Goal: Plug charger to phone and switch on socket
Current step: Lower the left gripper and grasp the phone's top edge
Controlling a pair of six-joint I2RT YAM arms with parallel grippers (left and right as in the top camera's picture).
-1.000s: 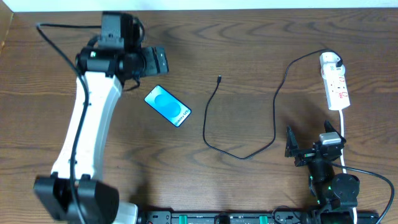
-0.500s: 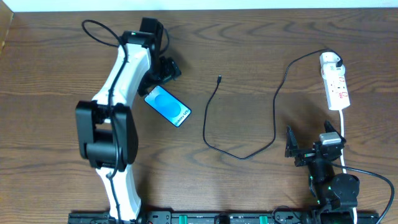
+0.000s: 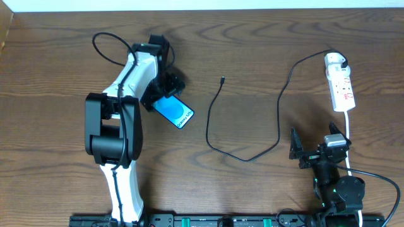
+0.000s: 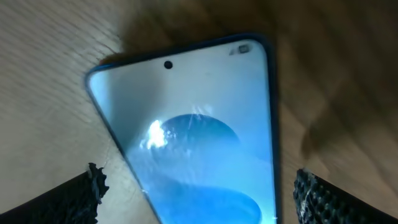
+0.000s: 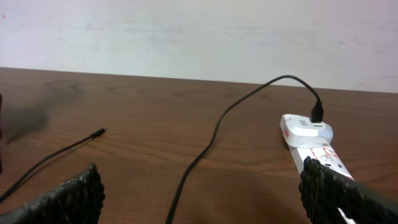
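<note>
While the white plug (image 3: 334, 60) of the charger (image 3: 208, 132) already sits in the far end of the socket (image 3: 338, 75), little else of the task looks done. Its small black connector (image 3: 223, 80) lies loose on the table (image 3: 252, 50), well apart from the phone (image 3: 178, 115), so the plugging-in is yet to come. Whether the socket is switched on cannot be told; its red switch marks (image 3: 344, 93) are too small to read.

The left gripper (image 4: 199, 186) hangs low over the phone with its jaws spread wide, one fingertip at either long edge, and it has hold of nothing. Judging by this, the step in hand is taking or steadying the phone. The phone lies flat and slantwise, screen up and lit blue. The right gripper (image 5: 199, 193) hovers near the front edge of the table, likewise wide open and empty, facing the socket.

Between phone and socket the black cable runs in a long loose loop, which either arm could snag when reaching across. The socket's white cord (image 3: 348, 135) passes just beside the right arm. The left arm covers the phone's upper end in the overhead view, and the charging port shows in no view.
</note>
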